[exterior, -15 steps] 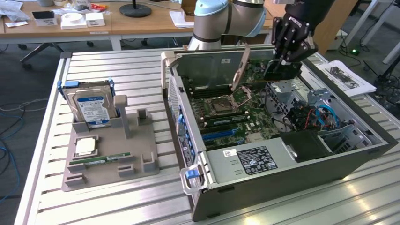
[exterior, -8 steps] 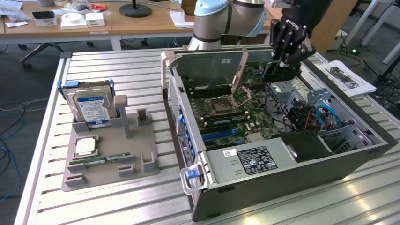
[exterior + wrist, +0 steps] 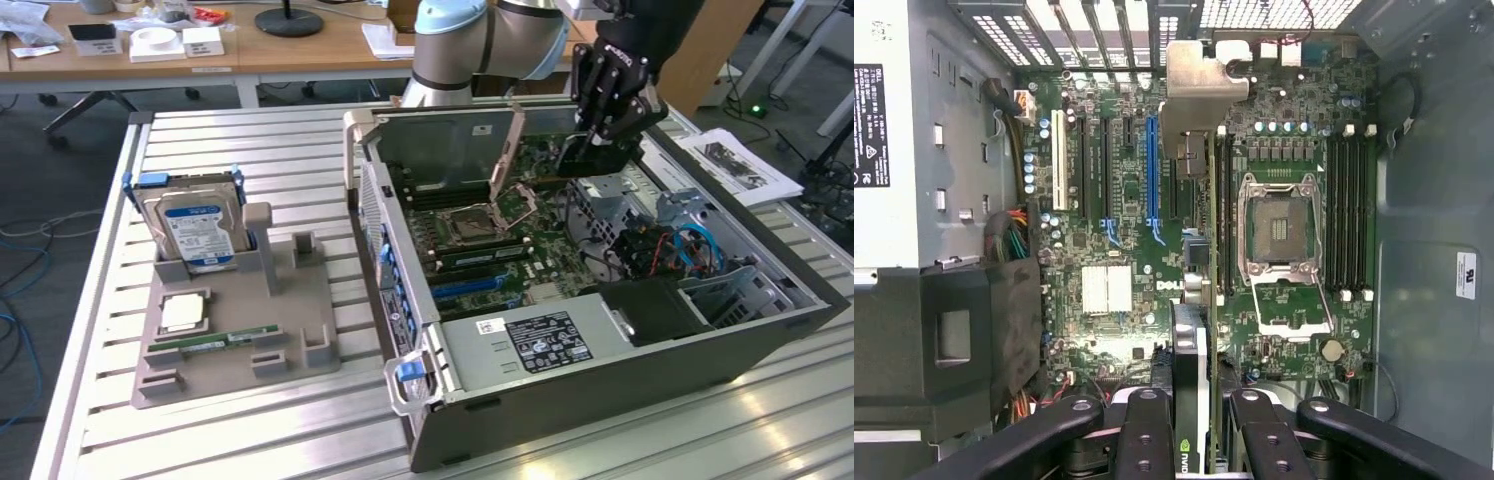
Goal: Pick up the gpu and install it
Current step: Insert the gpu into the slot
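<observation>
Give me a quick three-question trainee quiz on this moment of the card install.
1. True or false: the hard drive stands in the grey holder, outside the computer case.
2. What does the hand grip? A) a screwdriver B) the graphics card C) a loose cable
3. Is the graphics card seated in a slot on the motherboard?
Key: 1 true; 2 B; 3 no, the hand holds it above the board.
</observation>
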